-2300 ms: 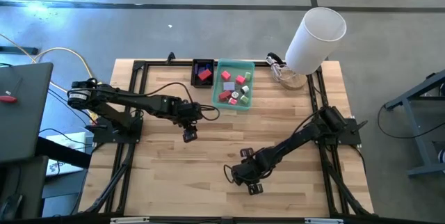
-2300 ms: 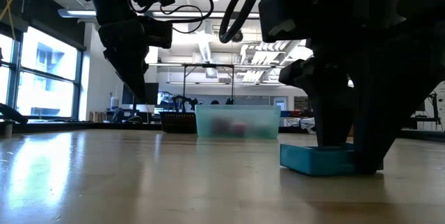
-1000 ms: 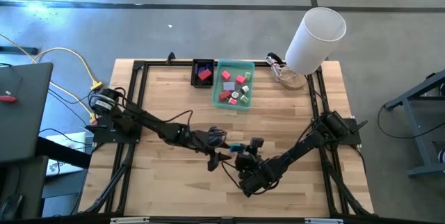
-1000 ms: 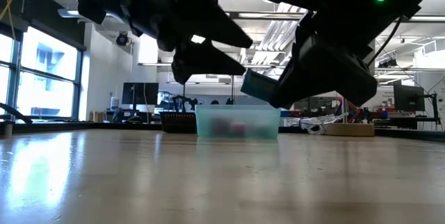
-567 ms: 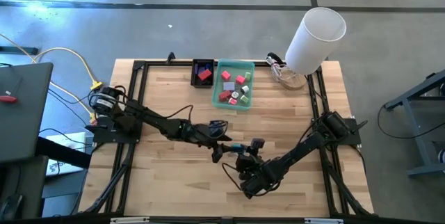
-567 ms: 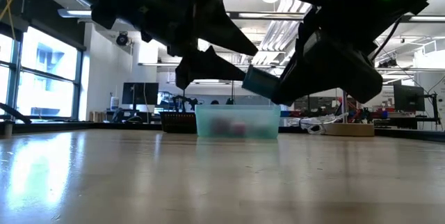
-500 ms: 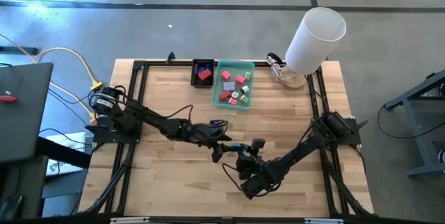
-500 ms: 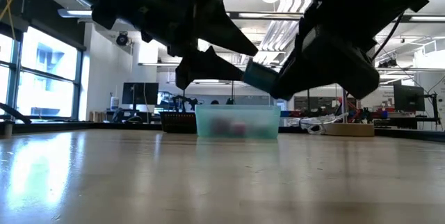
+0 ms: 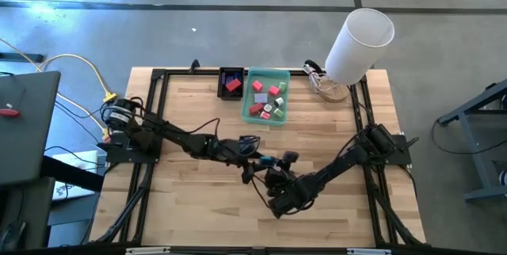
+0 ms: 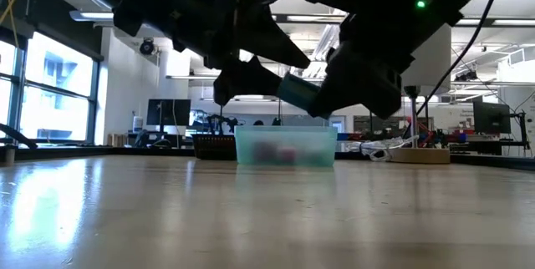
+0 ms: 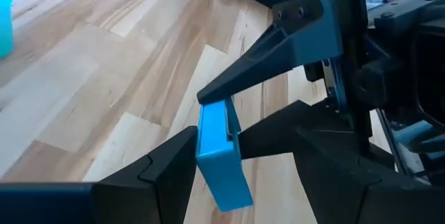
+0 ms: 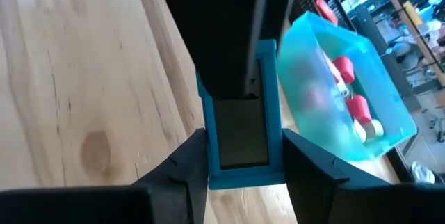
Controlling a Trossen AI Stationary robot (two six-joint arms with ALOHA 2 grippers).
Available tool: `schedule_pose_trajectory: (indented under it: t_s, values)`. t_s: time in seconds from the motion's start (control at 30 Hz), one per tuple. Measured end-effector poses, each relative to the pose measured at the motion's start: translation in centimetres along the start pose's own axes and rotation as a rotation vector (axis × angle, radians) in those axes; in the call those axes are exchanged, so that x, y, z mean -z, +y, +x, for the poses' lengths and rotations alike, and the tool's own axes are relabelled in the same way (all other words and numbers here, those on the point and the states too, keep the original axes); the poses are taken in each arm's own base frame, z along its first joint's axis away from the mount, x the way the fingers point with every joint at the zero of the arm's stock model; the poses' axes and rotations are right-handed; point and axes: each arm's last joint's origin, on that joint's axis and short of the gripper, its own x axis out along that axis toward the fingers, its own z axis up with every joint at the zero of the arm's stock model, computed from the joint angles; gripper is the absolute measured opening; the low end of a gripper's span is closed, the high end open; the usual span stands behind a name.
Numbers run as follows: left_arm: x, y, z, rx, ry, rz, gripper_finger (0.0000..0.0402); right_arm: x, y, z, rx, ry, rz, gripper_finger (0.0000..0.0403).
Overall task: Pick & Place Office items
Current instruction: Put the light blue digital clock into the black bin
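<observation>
right gripper (image 9: 273, 164): clamped on a flat blue block (image 11: 221, 158), pinched across its narrow sides, lifted clear of the table (image 9: 190, 207). Blue block in the high view at roughly 6 o'clock from the green tray (image 9: 267, 74), mid-table, well short of it.

left gripper (image 9: 255, 162): fingers spread wide, parked either side of that same block, nothing held. Fingertips not clearly touching it. Looks like a mid-air handoff, right arm offering and left about to take over.

why held this way: block stands on edge between the right fingers, leaving the free end poking out toward the left gripper. Guessing that's so the left jaws can close without hitting the right ones.

other office items (image 9: 268, 99): red, pink and white bits already sitting in the green tray, one red piece (image 9: 233, 85) in the small black tray (image 9: 223, 85) just beside it at 9 o'clock.

around: big white cylinder (image 9: 360, 44) at about 3 o'clock from the trays, by the far right corner. Well apart from the action.

in the way: pretty much just the two grippers crowding each other. Open wood between here and the trays.
</observation>
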Motion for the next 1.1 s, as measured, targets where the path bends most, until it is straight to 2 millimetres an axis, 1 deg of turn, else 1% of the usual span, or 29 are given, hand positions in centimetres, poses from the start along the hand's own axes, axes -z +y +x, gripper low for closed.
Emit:
schedule_pose_trajectory:
  t_s: [0.3, 0.43, 0.53, 0.7, 0.93, 1.03, 1.1]
  values:
    - [-0.4, 0.7, 0.1, -0.019, -0.006, 0.003, 0.0225, -0.2, -0.1, 0.0, 0.039, -0.034, 0.005, 0.0137]
    - [0.0, 0.9, 0.4, -0.034, 0.012, 0.026, 0.0224, -0.2, -0.1, 0.0, 0.046, -0.039, 0.004, 0.0137]
    - [0.4, 1.2, 0.7, -0.069, 0.012, 0.031, 0.0216, -0.2, -0.1, 0.0, 0.044, -0.039, -0.005, 0.0136]
    - [0.6, 1.6, 1.0, -0.089, 0.009, 0.030, 0.0179, -0.3, 0.0, 0.1, 0.034, -0.038, -0.014, 0.0136]
    - [0.6, 1.5, 1.0, -0.079, 0.002, 0.037, 0.0096, -0.3, 0.1, 0.1, 0.026, -0.036, -0.031, 0.0138]
    - [0.6, 1.6, 1.0, -0.081, 0.011, 0.034, 0.0055, -0.3, 0.1, 0.1, 0.031, -0.042, -0.044, 0.0171]
    - [0.7, 1.7, 1.0, -0.088, 0.019, 0.043, 0.0049, -0.5, 0.2, 0.0, 0.025, -0.048, -0.032, 0.0197]
